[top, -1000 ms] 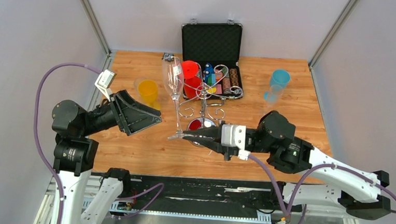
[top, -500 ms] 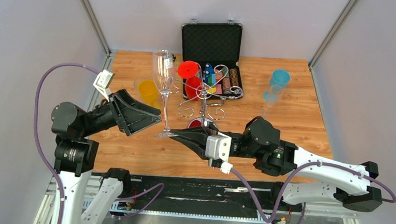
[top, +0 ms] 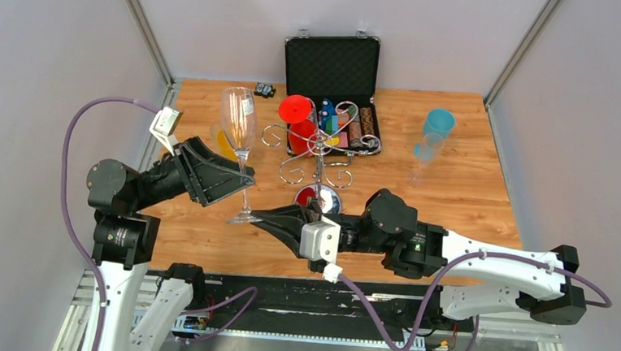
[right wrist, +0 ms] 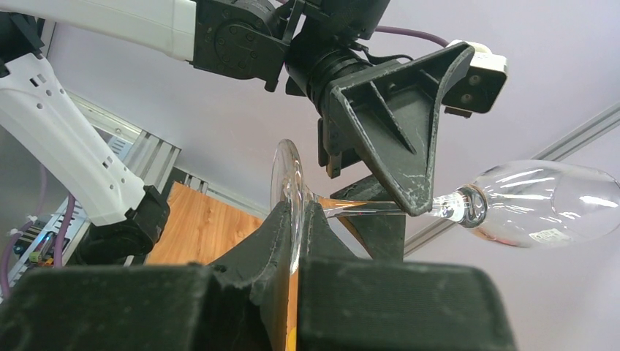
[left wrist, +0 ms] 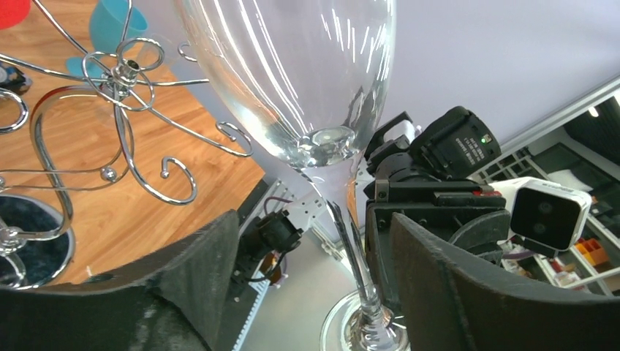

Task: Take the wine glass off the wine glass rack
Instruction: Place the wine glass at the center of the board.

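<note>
Shifted leftward, wine glass (top: 239, 122) hangs clear at 9 o'clock of wine glass rack (top: 319, 156), foot pinched by right gripper (top: 253, 216), stem inside spread left gripper (top: 244, 180); likely handover, needing left closure.

A robotics lab test cell. A wooden surface (top: 453, 192) is boxed in by plain pale wall panels (top: 46, 45) and aluminium corner posts (top: 144, 27). The left arm (top: 118, 204) and right arm (top: 489, 264) are bolted to a metal rail (top: 281, 330) at the near edge. Purple cables (top: 64, 177) loop loose, and a white camera module (top: 166, 123) sits on the left wrist.
</note>
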Robot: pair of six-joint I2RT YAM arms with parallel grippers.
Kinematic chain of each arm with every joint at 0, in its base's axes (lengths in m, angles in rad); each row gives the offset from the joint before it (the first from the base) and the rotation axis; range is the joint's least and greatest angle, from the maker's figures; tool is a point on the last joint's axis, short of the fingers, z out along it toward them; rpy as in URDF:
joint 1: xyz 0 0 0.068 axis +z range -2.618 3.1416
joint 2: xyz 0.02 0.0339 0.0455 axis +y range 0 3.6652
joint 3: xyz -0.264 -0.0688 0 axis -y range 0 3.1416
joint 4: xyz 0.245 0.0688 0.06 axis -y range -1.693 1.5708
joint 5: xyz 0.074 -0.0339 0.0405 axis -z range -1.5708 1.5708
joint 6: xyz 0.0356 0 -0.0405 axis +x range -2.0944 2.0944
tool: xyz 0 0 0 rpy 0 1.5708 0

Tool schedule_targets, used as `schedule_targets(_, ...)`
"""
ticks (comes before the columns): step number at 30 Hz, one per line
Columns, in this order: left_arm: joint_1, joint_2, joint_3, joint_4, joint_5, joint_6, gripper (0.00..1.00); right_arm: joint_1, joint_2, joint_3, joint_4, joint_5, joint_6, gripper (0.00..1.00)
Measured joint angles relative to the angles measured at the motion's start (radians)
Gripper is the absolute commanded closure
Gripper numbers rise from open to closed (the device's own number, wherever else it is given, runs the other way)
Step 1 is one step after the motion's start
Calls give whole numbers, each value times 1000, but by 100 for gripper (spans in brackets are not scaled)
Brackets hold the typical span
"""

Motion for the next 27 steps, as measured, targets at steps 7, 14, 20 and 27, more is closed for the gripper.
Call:
schedule_targets(7, 0, 3, -8, 35, 0, -19, 49, 9, 16, -5, 29, 25, -15, 100)
schedule_targets(14, 0, 2, -8, 53, 1, -26, 63, 15, 49, -6, 30, 47, -33, 100)
schedule_targets(20, 0, 3, -9, 59, 2, -32, 78, 18, 51, -7, 39, 56, -48, 100)
schedule_targets(27, 0, 3, -9, 53, 3, -74, 100, 22, 54, -16, 28, 79, -82, 100)
